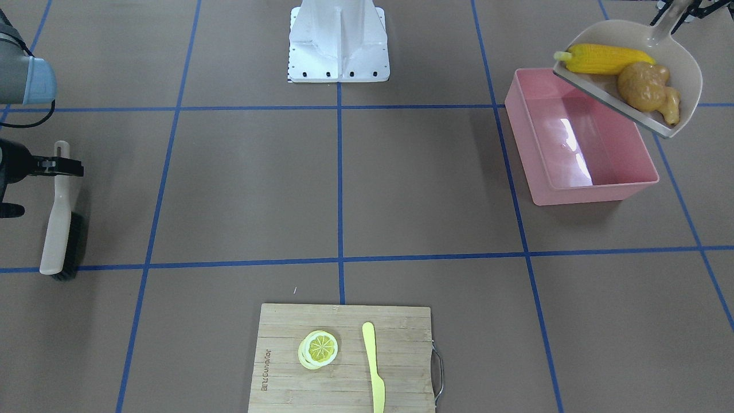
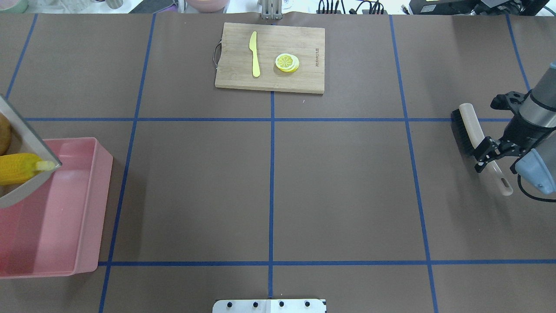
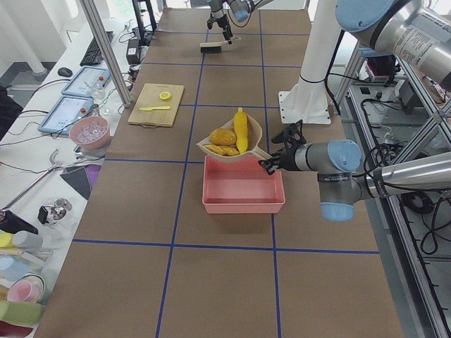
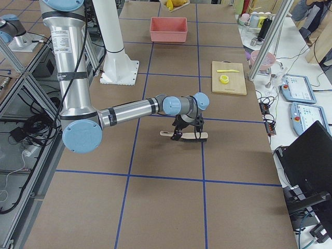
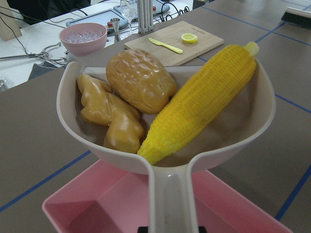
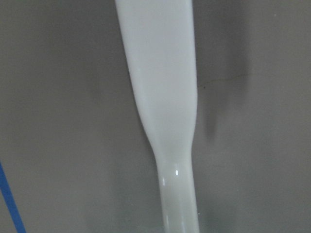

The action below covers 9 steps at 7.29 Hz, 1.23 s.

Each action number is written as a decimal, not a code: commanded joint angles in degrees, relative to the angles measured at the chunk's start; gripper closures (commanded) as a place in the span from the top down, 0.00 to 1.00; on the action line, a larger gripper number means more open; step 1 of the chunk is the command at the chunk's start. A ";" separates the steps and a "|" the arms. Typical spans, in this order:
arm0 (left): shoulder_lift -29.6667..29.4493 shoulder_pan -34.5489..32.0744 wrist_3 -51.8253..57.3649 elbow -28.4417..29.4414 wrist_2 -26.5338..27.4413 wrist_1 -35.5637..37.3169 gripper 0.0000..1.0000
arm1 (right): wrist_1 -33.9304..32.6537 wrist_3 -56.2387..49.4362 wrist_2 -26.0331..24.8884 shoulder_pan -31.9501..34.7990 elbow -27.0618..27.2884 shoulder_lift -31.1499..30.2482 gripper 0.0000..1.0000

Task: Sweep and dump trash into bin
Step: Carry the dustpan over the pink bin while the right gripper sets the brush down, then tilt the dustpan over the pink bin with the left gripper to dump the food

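1. Look to the upper right of the front-facing view. The left gripper (image 3: 270,163) is clamped on the handle of the beige dustpan (image 1: 631,31) and holds it in the air.
2. The pan hangs over the upper right corner of the pink bin (image 1: 596,194) in that view. It is tilted, with its lip lower than its handle.
3. All the trash is in the pan. In the left wrist view the corn cob (image 5: 204,104) lies along the right side and the ginger root (image 5: 109,114) on the left. The potato (image 5: 141,80) sits between them toward the lip, touching both.
4. The pale tip of the corn cob pokes out past the pan's lip, above the bin.
5. The bin stands on the table (image 2: 347,182) at the left edge of the overhead view, well apart from the brush.
6. At the right of the overhead view, the right gripper (image 2: 487,153) has its fingers open over the pale handle of the brush (image 2: 470,121). The dark bristles face the middle of the frame.
7. You cannot tell whether the brush rests on the table or hangs just above it.
8. At top centre of the overhead view, the cutting board (image 2: 304,74) carries the lemon slice (image 2: 287,62). The yellow knife (image 2: 255,54) lies near it, not touching.
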 commanded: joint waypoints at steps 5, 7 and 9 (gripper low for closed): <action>5.01 -0.52 0.44 10.01 -5.51 -8.30 0.00 | 8.18 -15.59 -12.50 19.74 -12.57 2.76 1.00; 4.39 -0.52 0.53 11.95 -6.74 -8.04 0.00 | 9.61 -21.36 -10.92 24.95 -13.34 -0.92 1.00; 3.52 -0.44 0.62 12.13 -8.15 -4.89 0.00 | 9.71 -22.53 -9.51 26.99 -12.11 -1.11 1.00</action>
